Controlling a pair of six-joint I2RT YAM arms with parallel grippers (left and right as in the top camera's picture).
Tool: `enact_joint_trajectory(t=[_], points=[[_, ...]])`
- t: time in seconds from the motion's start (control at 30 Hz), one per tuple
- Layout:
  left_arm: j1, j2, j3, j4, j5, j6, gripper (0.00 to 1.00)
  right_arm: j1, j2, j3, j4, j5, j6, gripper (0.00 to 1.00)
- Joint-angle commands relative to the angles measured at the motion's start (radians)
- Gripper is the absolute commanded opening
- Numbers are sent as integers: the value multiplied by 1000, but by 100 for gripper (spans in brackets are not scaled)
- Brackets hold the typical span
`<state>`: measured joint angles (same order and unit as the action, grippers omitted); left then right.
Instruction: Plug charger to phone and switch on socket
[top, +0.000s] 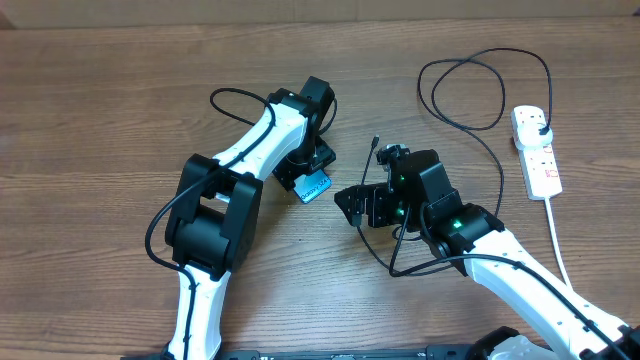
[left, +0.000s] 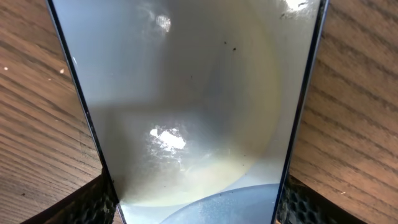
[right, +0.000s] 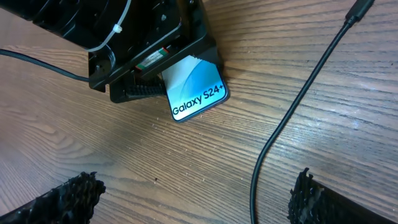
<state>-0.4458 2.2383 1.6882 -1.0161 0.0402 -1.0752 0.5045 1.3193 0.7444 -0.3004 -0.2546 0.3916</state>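
1. While the left gripper (left: 200, 202) straddles the phone (right: 198, 93), its fingers (left: 99, 202) appear to touch the two long edges. Whether they clamp it I cannot tell from so close a view.
2. Phone lies flat, screen up, on the table (top: 100, 100) near the middle. One lit end with text pokes out from under the gripper toward the near edge.
3. Right gripper (right: 198, 200) hovers just beside the phone, jaws spread wide and holding nothing.
4. Charger (right: 298, 106) runs over the wood between those jaws. Its tip (right: 359, 9) is free, apart from the phone.
5. Plug (top: 537, 124) sits in the socket (top: 537, 150) at the far right, well apart from the phone. A white cord (top: 556, 240) trails toward the near edge.
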Motion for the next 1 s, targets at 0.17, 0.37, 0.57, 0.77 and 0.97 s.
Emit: enact_joint_trajectory(t=[0.17,0.37,0.57,0.77,0.97], points=[[1,87,-51,32,-18,6,52,-3,-18,16,-1,-1,-8,100],[1,87,-51,22,-16,10,29,-3,-18,16,-1,-1,-8,100],[2,86,-49,-2,-14,21,4,-3,-42,16,-2,-1,-7,100],[7,84,-28,-34,33,52,4,-8,-98,16,-24,-1,-7,100],[20,82,55,-99,101,85,4,-56,-77,3,-69,-4,-7,100]])
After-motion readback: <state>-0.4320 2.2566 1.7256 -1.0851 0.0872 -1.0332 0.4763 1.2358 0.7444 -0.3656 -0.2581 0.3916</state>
